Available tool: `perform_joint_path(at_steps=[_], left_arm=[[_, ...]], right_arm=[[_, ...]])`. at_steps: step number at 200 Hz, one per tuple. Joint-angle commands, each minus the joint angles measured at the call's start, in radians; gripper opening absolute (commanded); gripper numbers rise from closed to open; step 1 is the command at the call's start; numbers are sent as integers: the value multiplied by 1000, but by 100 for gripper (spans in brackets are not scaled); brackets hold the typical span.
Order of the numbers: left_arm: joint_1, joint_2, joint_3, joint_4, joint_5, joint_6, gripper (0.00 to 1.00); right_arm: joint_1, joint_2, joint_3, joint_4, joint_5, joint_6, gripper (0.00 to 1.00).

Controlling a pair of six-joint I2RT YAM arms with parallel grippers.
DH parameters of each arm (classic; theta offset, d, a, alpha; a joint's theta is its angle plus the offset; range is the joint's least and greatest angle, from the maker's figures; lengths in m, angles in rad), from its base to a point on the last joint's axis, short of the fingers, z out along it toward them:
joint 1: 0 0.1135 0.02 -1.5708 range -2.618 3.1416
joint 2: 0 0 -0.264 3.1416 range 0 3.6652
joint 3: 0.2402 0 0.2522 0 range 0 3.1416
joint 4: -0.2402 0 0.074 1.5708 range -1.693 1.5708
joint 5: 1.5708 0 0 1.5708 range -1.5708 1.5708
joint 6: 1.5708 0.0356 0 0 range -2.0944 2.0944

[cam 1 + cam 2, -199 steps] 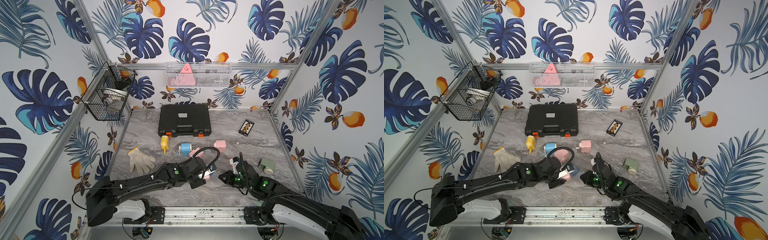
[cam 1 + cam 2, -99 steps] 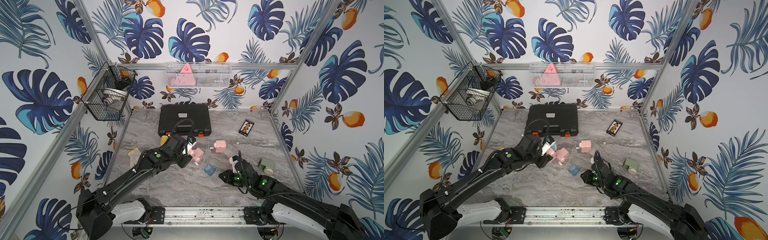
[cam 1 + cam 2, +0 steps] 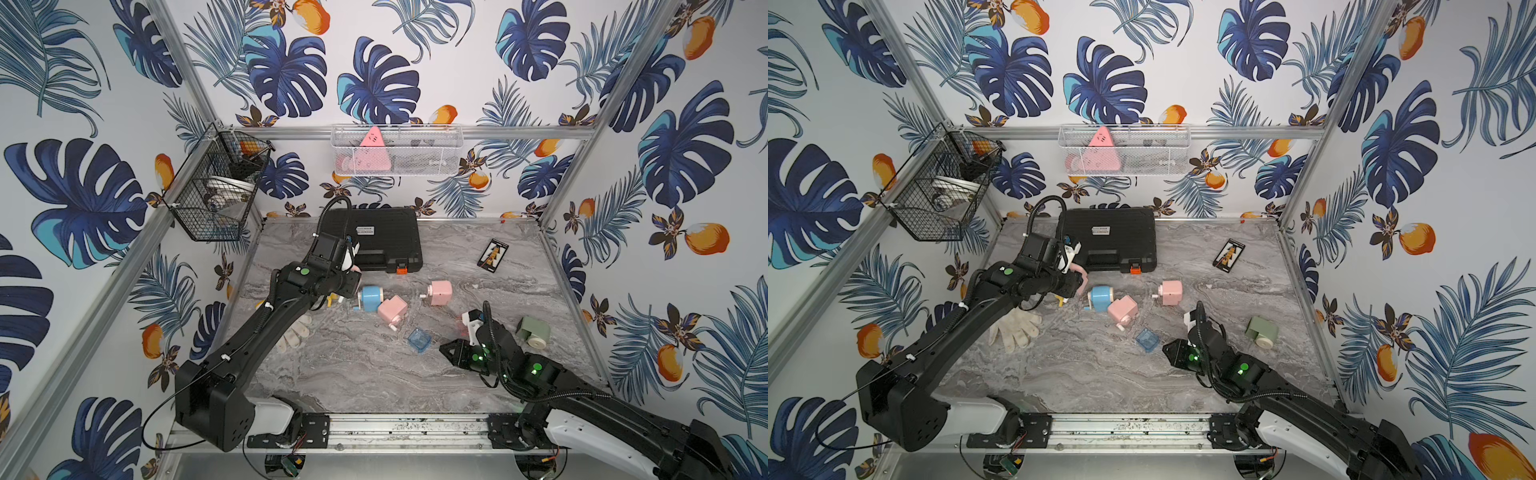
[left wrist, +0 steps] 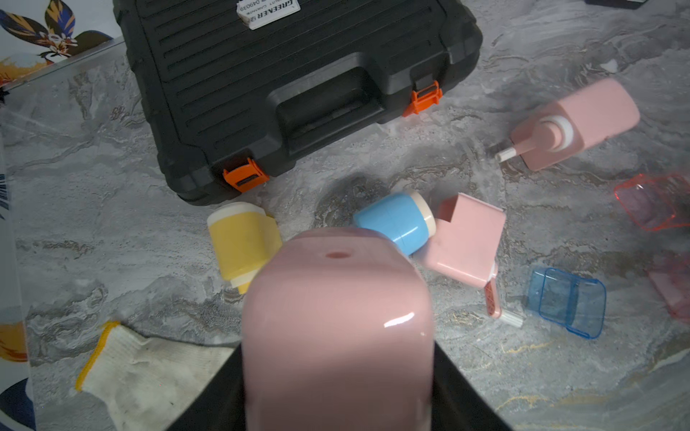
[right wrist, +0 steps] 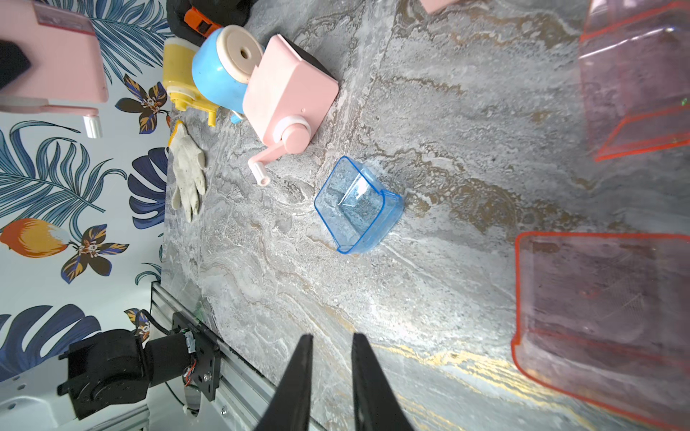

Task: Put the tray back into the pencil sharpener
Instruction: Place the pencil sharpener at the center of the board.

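My left gripper [image 3: 351, 276] is shut on a pink pencil sharpener [image 4: 336, 328] and holds it above the table, just in front of the black case [image 3: 382, 241]. Its crank [image 3: 1077, 270] pokes out in a top view. A clear blue tray [image 3: 418, 340] [image 5: 358, 205] lies alone on the marble between the arms. Two clear red trays [image 5: 634, 74] [image 5: 605, 324] lie close to my right gripper [image 5: 328, 337], which hovers low over the table, a little open and empty. In a top view it [image 3: 446, 349] sits right of the blue tray.
On the table lie a blue sharpener [image 3: 370, 297], two more pink ones [image 3: 392, 309] [image 3: 439, 292], a yellow one [image 4: 242, 242] under my left arm and a green one [image 3: 533, 330]. Also there: a white glove [image 3: 1015, 328], a small black card [image 3: 492, 254] and wall baskets [image 3: 216, 187].
My left arm has carried the pink sharpener up and back-left, from beside the blue tray to the black case. The blue tray stayed on the table. The right gripper barely moved.
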Motion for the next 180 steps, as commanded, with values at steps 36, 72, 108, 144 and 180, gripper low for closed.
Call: perform_joint_path(at_steps=[36,72,108,144,180], left_arm=[[17,90,61,-1,-141,-137,0],[18,200,128,-30,-192,-192,0],[18,303,195,-55,-183,-213,0],[19,398,257,-80,-151,-240,0],[19,447,266,-60,-142,-253,0]], right_arm=[[0,-23,-4,-8,13,-28,23],[-1,2,4,0,-3,-38,23],[-1,1,-4,3,-13,-36,23],[-1,-1,-7,3,-30,-37,23],[-1,-1,-1,-10,-31,-42,23]])
